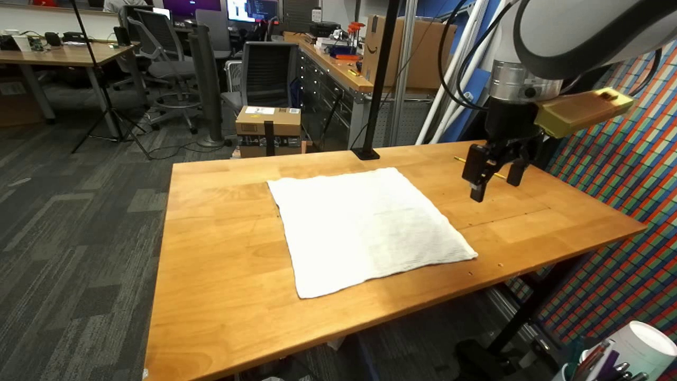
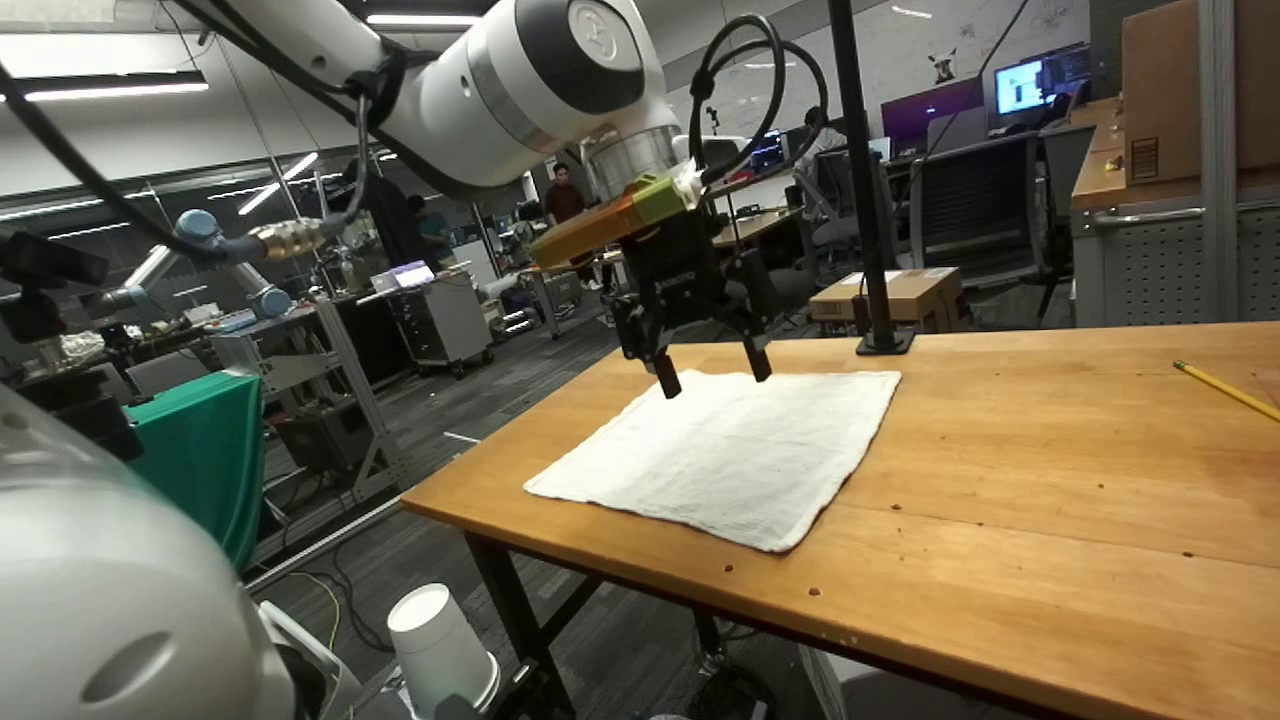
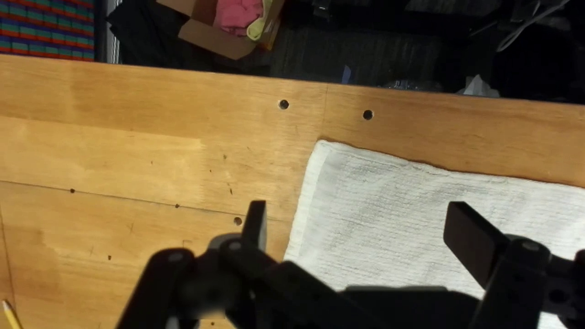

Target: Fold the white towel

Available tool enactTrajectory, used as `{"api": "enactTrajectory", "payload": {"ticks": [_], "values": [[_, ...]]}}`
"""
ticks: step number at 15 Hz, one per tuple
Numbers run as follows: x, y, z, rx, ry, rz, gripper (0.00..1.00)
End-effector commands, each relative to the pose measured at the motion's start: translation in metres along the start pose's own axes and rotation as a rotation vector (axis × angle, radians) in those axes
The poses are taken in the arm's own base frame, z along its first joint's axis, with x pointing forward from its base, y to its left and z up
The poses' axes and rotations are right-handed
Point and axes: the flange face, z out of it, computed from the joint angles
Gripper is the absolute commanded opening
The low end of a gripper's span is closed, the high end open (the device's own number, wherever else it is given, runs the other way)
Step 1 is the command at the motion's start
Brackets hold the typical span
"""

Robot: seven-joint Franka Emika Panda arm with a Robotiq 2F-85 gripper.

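Note:
The white towel [image 1: 365, 227] lies flat and spread out on the wooden table [image 1: 222, 307]. It also shows whole in an exterior view [image 2: 740, 460], apart from a small part at its far edge behind the fingers. In the wrist view, one corner and part of the towel [image 3: 388, 228] show beneath the jaws. My gripper [image 1: 496, 188] is open and empty, raised above the table. In the wrist view my gripper [image 3: 358, 210] has one finger over bare wood and one over the towel. The gripper [image 2: 715, 382] touches nothing.
A yellow pencil [image 2: 1225, 390] lies on the table, away from the towel. A black pole [image 1: 382, 79] stands on a base at the table's far edge. A cup of pens and a white container [image 1: 642, 349] stand off the table. The table's edge [image 3: 228, 77] runs near the towel's corner.

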Motion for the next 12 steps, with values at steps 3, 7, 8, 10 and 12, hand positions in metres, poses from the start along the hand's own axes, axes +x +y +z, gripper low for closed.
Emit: {"api": "enactTrajectory", "payload": {"ticks": [3, 7, 8, 10, 12], "values": [[0.008, 0.009, 0.029, 0.037, -0.034, 0.089, 1.0], [0.012, 0.013, 0.045, 0.103, -0.051, 0.139, 1.0], [0.014, 0.014, 0.047, 0.114, -0.049, 0.15, 1.0], [0.022, 0.017, 0.047, 0.121, -0.03, 0.172, 1.0], [0.032, 0.018, 0.044, 0.114, -0.005, 0.199, 1.0]]}}
